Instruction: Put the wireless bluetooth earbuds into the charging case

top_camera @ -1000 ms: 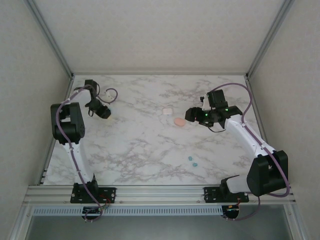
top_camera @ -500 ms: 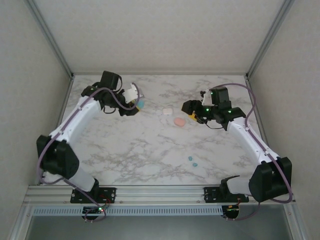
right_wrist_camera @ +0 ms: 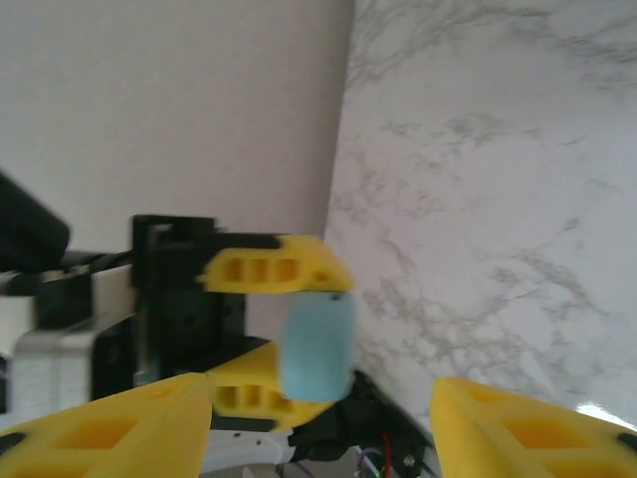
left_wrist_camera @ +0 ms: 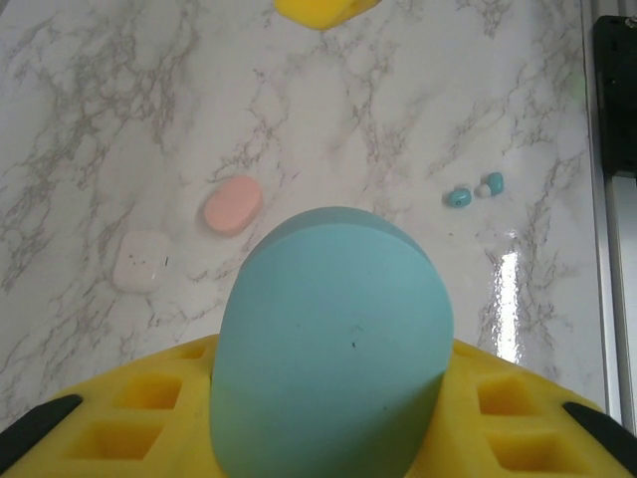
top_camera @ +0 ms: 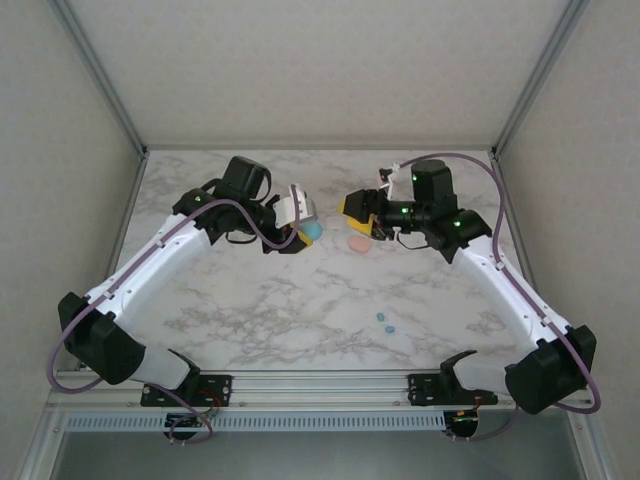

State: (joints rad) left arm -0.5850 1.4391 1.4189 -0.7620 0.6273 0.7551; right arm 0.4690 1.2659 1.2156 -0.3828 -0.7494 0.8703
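Observation:
My left gripper is shut on a teal charging case, held upright between its yellow fingers above the middle of the table. Facing it from the right, my right gripper stands open and holds nothing; its yellow fingertips frame the teal charging case a short way ahead. Two teal earbuds and a white earbud lie together on the marble. In the top view the teal earbuds sit nearer the front, right of centre.
A pink case and a white case lie shut on the marble table below the grippers. The pink case is just under my right gripper. Metal posts and side walls bound the table.
My left arm has swung from the far left corner to the middle, carrying the teal case. My right gripper has moved left toward it, and its jaws have narrowed a little.

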